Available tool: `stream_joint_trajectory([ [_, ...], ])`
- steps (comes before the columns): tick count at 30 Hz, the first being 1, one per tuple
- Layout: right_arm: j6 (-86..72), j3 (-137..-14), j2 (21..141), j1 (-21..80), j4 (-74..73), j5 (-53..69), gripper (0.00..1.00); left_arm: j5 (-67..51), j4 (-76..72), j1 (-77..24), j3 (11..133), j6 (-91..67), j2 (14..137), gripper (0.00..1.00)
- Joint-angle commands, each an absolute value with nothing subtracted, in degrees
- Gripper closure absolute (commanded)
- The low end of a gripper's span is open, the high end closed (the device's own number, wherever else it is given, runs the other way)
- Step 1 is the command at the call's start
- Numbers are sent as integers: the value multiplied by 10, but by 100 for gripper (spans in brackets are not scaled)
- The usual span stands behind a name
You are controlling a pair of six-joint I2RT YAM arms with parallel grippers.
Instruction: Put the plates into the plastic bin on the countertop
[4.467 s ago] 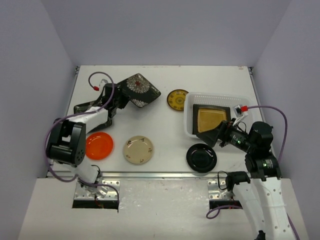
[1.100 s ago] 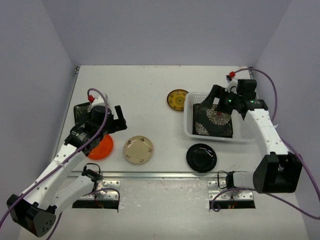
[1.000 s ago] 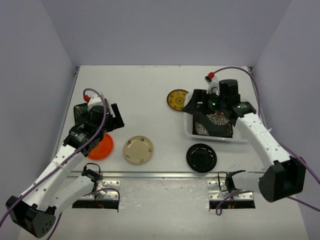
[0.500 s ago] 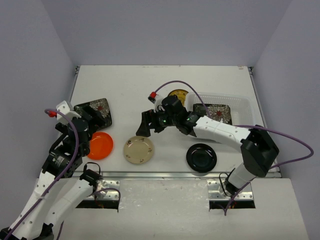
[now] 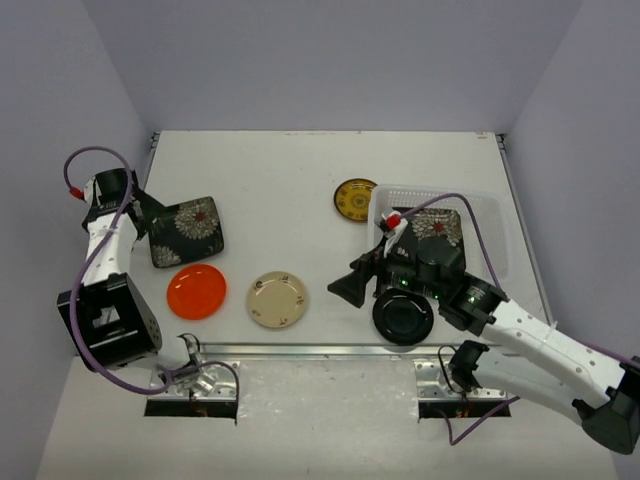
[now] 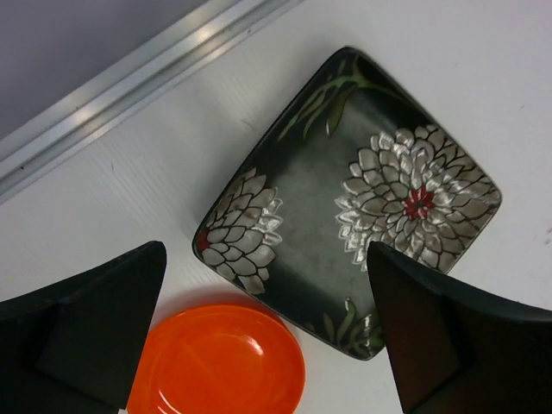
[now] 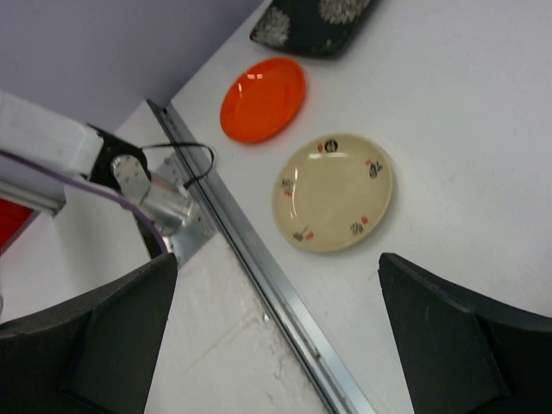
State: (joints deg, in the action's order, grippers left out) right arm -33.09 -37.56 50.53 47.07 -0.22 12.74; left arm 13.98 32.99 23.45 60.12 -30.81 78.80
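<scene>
Claws spread empty: right claw (image 7: 276, 345) has left one floral plate (image 5: 440, 225) in the plastic bin (image 5: 490, 200); left claw (image 6: 267, 341) hovers over the other floral plate (image 6: 362, 207).

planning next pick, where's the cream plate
In the top view the cream plate lies front left of centre, between the orange plate and the right gripper.

Robot lab test cell, white countertop (image 5: 280, 190) boxed by plain lavender walls (image 5: 330, 60)

White countertop (image 5: 280, 170), lavender walls (image 5: 330, 60). Left: a black square plate (image 5: 186, 232) with silver, red-centred flowers, and a plain orange plate (image 5: 197, 291). Centre: a cream plate (image 5: 277, 299) with red-and-dark rim marks. Right: a glossy black plate (image 5: 403, 316), a dark-patterned yellow plate (image 5: 355, 199), and a white lattice bin (image 5: 470, 196).
</scene>
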Motion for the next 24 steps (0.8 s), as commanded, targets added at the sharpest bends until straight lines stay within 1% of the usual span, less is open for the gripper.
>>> stream_joint_trajectory([
  [1, -321, -289, 429, 471, 1, 130, 1, 148, 301, 236, 608, -281, 824, 0],
  [6, -309, -269, 399, 472, 23, 181, 1, 153, 270, 236, 610, -249, 921, 0],
  [10, -308, -258, 393, 471, 37, 207, 1, 197, 295, 236, 640, -229, 990, 0],
  [12, -307, -254, 390, 472, 43, 219, 1, 238, 311, 236, 665, -210, 1022, 0],
  [14, -304, -252, 386, 471, 43, 221, 1, 230, 293, 236, 673, -191, 1037, 0],
  [17, -302, -247, 383, 471, 44, 219, 1, 135, 271, 235, 672, -170, 1058, 0],
  [19, -302, -248, 388, 472, 45, 217, 1, 38, 257, 228, 678, -167, 1085, 0],
  [21, -303, -252, 397, 471, 44, 219, 1, -27, 256, 224, 685, -167, 1107, 1],
  [22, -303, -253, 400, 472, 43, 220, 1, -46, 255, 224, 688, -167, 1115, 2],
  [24, -304, -255, 408, 471, 46, 223, 1, -100, 250, 222, 697, -169, 1135, 9],
])
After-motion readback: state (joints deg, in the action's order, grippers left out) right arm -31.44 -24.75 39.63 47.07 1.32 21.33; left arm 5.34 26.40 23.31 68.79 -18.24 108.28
